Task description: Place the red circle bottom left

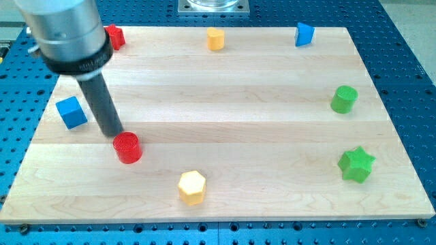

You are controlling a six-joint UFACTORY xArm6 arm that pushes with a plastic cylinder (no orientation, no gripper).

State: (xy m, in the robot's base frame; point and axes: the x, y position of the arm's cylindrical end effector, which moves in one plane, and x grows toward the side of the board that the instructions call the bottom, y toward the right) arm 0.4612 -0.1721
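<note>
The red circle (pixel 127 148) is a short red cylinder on the wooden board (pixel 225 109), left of centre and toward the view's bottom. My tip (pixel 114 135) stands just at its upper left edge, touching or nearly touching it. The dark rod rises from there up to the large grey arm housing at the view's top left.
A blue cube (pixel 71 112) lies at the left edge. A red block (pixel 115 37) sits at the top left, partly hidden by the arm. A yellow block (pixel 216 39) and a blue block (pixel 304 33) sit along the top. A green cylinder (pixel 344 99) and a green star (pixel 356 164) are at the right. A yellow hexagon (pixel 192 187) is near the bottom.
</note>
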